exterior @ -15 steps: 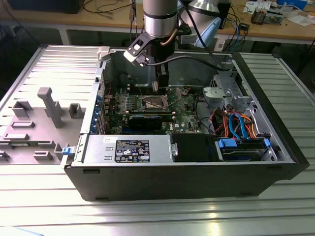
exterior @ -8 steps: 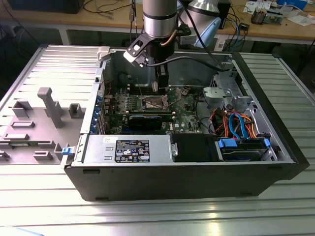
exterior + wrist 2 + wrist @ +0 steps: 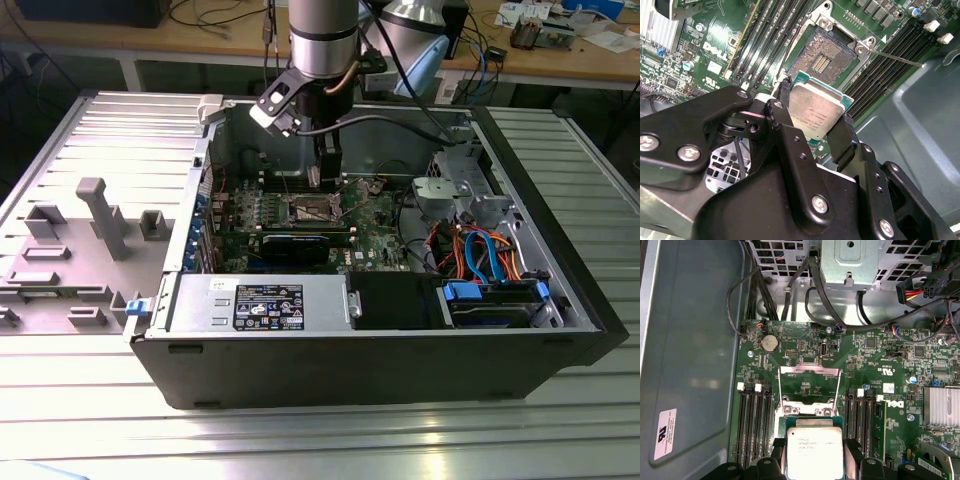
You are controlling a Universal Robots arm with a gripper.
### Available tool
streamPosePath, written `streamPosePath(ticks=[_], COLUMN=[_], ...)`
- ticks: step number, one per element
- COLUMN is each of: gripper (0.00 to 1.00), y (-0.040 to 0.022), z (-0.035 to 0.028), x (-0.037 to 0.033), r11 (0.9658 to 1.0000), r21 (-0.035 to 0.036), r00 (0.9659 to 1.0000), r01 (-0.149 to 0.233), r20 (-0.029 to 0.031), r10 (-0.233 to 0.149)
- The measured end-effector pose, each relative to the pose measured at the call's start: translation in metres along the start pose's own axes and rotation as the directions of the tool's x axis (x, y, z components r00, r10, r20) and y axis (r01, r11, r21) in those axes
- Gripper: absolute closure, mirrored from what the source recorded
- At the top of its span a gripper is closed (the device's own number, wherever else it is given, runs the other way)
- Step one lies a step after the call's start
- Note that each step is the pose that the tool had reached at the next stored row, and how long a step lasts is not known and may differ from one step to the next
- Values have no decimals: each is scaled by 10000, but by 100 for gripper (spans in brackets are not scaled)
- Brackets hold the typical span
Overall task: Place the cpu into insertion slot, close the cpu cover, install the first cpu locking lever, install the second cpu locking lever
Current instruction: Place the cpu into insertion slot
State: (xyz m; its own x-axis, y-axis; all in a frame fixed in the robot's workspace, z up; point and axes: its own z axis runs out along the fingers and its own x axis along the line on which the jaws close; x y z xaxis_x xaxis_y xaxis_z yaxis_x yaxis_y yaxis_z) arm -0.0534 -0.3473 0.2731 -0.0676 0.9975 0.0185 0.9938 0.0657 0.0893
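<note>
Exterior view: the gripper (image 3: 317,178) hangs inside the open computer case (image 3: 350,365), right over the socket (image 3: 310,208) toward the far wall. Second wrist view: jaws clamped on the cpu (image 3: 812,115), which sits just above the empty socket (image 3: 822,57), not seated. First wrist view: the cpu cover (image 3: 810,370) is flipped up open, just past the chip.

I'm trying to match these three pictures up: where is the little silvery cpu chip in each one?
Exterior view: too small to pick out; it is at the tip of the fingers, over the socket.
Second wrist view: the cpu is clamped between the fingers, with the socket beyond.
First wrist view: the cpu is in front of the opened cpu cover.
Shared landmark: the black memory slots.
</note>
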Motion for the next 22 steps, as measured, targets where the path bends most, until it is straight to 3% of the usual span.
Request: streamPosePath(ticks=[22], gripper=[45], y=[-42], z=[38], x=[41], r11=[10000], r21=[1], r00=[10000], r01=[2], r20=[18], r10=[-2])
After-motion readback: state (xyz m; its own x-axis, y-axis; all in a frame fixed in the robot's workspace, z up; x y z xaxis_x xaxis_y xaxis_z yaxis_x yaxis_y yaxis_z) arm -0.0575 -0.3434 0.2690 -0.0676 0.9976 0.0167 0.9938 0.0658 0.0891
